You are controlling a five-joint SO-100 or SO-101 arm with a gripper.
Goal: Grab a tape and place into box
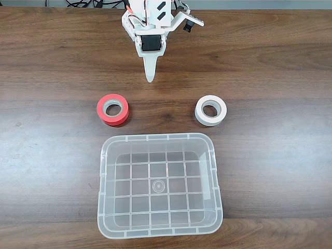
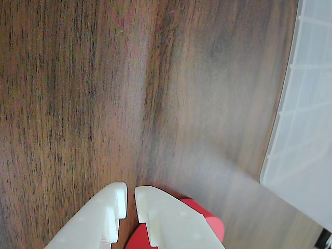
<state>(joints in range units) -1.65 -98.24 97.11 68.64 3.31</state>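
My pincer (image 1: 151, 78) is hanging nearly closed and empty over the bare tabletop (image 1: 270, 62), at the far edge in the fixed view.

In the wrist view I am seeing my two white fingertips (image 2: 118, 193) sitting side by side with only a thin gap between them, gripping nothing, and part of the red tape (image 2: 210, 220) is peeking out from behind them at the bottom of the picture. In the fixed view the tape (image 1: 112, 109) is lying flat on the wood, left of the white roll (image 1: 210, 110), with the two well apart and my pincer pointing down between them from farther back. The clear box (image 1: 159, 228) is sitting nearer the camera than both rolls, open side up, its grid bottom showing; its pale wall (image 2: 306, 119) is filling the right edge of the wrist view.
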